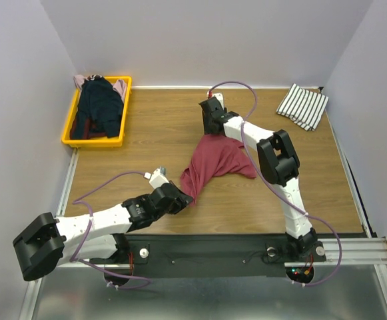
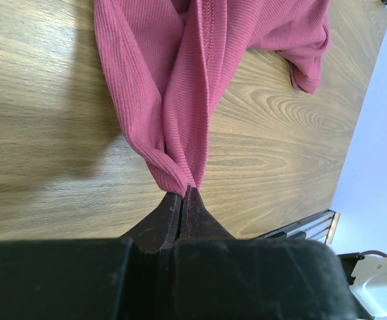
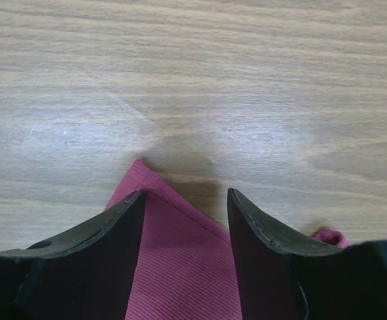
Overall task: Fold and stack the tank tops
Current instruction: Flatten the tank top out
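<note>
1. The red top [image 1: 218, 162] lies mid-table, bunched and partly spread, drawn into a narrow tail toward the near left.
2. The left gripper [image 1: 190, 199] is set at that near tail. In the left wrist view, its jaws [image 2: 183, 193] are pressed fully together on a gathered fold of the red top [image 2: 200, 73]. The cloth is drawn out from the tips in ribbed pleats.
3. The right gripper [image 1: 211, 132] is placed at the far edge of the red top. In the right wrist view, its jaws [image 3: 186, 197] are spread wide, and a pointed corner of the red top [image 3: 180, 267] lies flat on the table [image 3: 193, 80] between them. No clamping of the cloth is seen.
4. A striped top [image 1: 303, 105] is seen folded at the far right corner of the table [image 1: 146, 140], well apart from both arms.
5. A yellow bin [image 1: 93, 141] stands at the far left corner. A navy top [image 1: 100, 107] is heaped in it, and pale pink cloth [image 1: 119, 87] shows at its far end.
</note>
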Tool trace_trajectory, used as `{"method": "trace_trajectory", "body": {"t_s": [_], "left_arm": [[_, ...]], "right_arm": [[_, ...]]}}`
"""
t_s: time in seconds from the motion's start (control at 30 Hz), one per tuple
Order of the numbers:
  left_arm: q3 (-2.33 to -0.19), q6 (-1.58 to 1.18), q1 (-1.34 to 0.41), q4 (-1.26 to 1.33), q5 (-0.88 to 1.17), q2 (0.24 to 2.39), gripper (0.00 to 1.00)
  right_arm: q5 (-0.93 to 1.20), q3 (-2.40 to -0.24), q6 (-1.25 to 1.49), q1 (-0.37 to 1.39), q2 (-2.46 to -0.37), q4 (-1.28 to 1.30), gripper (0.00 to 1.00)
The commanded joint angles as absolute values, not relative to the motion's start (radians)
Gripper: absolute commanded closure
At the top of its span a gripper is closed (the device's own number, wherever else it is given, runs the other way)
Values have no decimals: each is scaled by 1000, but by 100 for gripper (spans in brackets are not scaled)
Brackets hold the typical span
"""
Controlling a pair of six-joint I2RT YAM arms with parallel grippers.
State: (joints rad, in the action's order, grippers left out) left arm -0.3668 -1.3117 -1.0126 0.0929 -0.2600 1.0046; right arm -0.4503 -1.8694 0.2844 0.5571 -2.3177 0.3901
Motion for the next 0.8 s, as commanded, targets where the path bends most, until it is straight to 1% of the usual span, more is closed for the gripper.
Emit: {"method": "trace_trajectory", "body": {"t_s": [0.0,0.17,0.37,0.43,0.47,0.5,0.6,0.7,0.73,0.77], "left_arm": [[-351,-1298,-1009,121,-265,988,100],[-351,-1298,-1009,121,-262,991,100],[-354,-1296,-1008,114,-261,988,100],[-354,-1296,-1008,106,-262,982,100],[-356,-1298,-1006,103,-262,979,100],[-356,-1296,-1006,100,-262,977,100],[-360,-1296,-1005,91,-267,969,100],[-365,-1296,-1005,84,-267,963,100],[-367,-1296,-1003,83,-267,965,100],[-368,-1296,-1003,77,-270,959,100]], "right_arm": [[-399,-1899,302,555,-2324,371,42],[-368,-1887,304,555,-2306,347,42],[-370,-1905,296,555,-2344,347,43],[-365,-1904,299,551,-2356,347,52],[-364,-1904,302,548,-2359,345,62],[-359,-1902,304,545,-2362,347,66],[-334,-1902,305,537,-2370,342,74],[-315,-1908,304,531,-2376,339,77],[-314,-1910,302,531,-2376,337,82],[-319,-1911,304,529,-2369,337,92]]}}
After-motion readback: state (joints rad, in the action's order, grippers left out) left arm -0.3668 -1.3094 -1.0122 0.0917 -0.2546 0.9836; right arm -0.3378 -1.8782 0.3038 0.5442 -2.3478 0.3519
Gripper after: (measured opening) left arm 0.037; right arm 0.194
